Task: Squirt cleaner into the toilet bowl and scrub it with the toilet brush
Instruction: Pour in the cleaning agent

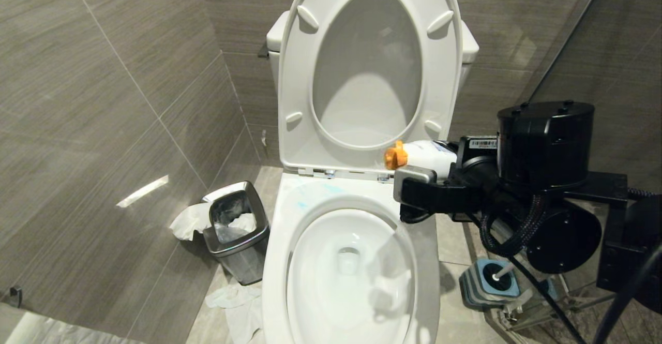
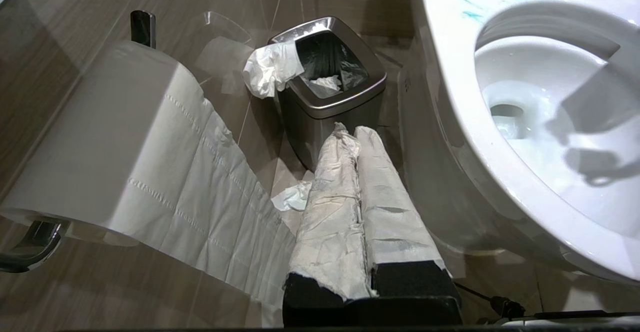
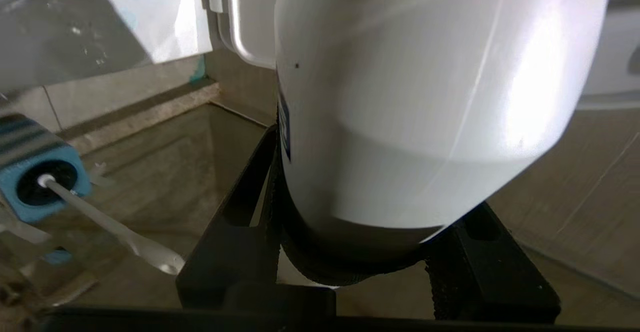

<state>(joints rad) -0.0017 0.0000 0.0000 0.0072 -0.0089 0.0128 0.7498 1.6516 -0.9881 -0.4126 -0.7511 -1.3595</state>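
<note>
Grey-brown wood-grain tiles cover the walls and floor of a narrow toilet stall. At the far left, a white toilet paper roll [image 2: 100, 137] hangs on a chrome holder with its tail trailing down, just beside the left claw [image 2: 356, 131]. That claw's two fingers, wrapped in white paper, are pressed together with nothing between them, and it sits low between the roll and the toilet's outer wall. Just beyond its tips stands a small square brushed-steel bin [image 1: 237, 230] with crumpled white tissue spilling over its rim. Next comes the large white glossy porcelain toilet bowl [image 1: 289, 261], seat and lid raised, with thin teal-blue smears of cleaner [image 2: 472, 15] on the flat rim behind the basin. Over the bowl's back right rim, the right claw [image 1: 414, 183] is clamped around a white plastic bottle with an orange cap [image 1: 424, 156], which lies roughly level with the cap pointing left towards the raised seat. Below and to the right of that claw, on the floor, the toilet brush with a slim white plastic handle [image 1: 500, 272] stands in its square blue-and-grey striped holder [image 1: 489, 284], well apart from the bottle.
</note>
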